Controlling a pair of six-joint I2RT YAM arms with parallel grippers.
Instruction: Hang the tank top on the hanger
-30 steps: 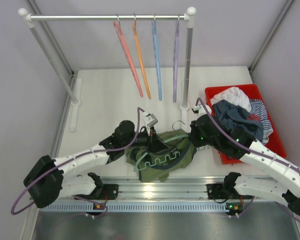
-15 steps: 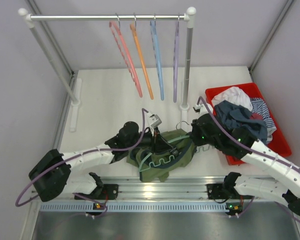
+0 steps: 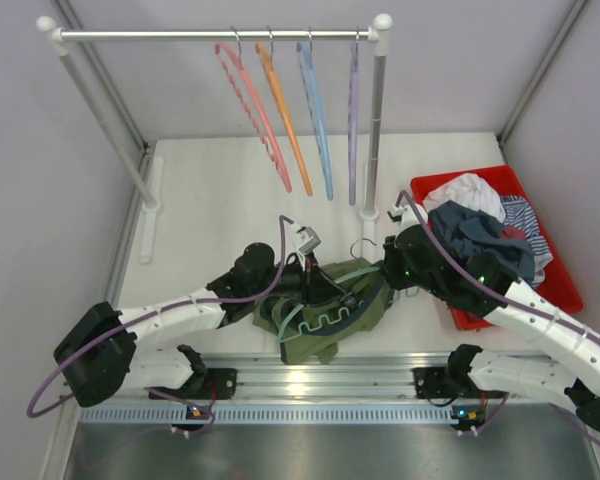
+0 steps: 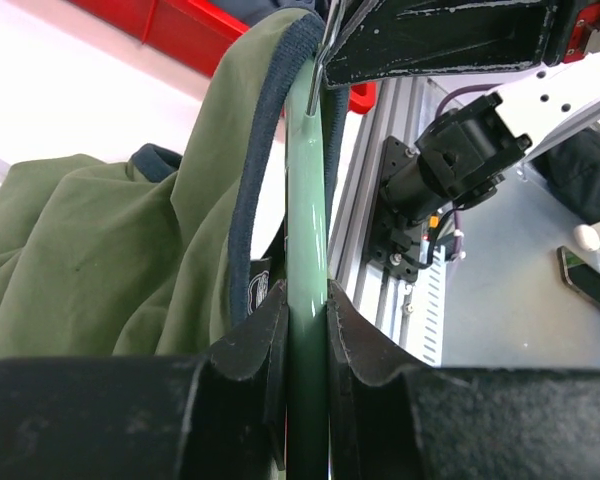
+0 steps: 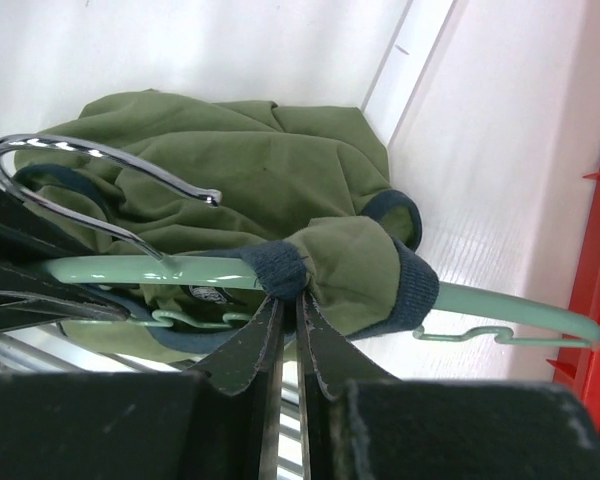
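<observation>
The olive-green tank top point(image 3: 315, 335) lies bunched on the table between the two arms, partly draped over the green hanger point(image 3: 352, 276). My left gripper point(image 3: 323, 291) is shut on the hanger's arm point(image 4: 307, 190), with the tank top point(image 4: 100, 250) hanging to its left. My right gripper point(image 5: 292, 302) is shut on the tank top's navy-trimmed strap point(image 5: 355, 265), which is looped over the hanger point(image 5: 525, 312). The metal hook point(image 5: 80, 165) curves up at the left. In the top view the right gripper point(image 3: 384, 277) sits at the garment's right edge.
A clothes rack point(image 3: 376, 130) at the back carries pink point(image 3: 250, 110), orange point(image 3: 283, 115), blue point(image 3: 317, 120) and purple point(image 3: 352, 120) hangers. A red bin point(image 3: 560, 275) of clothes stands at the right. An aluminium rail point(image 3: 320, 378) runs along the near edge.
The left arm has swung a little to the right with the hanger, and the tank top has bunched tighter. The hangers on the rack have swung slightly.
</observation>
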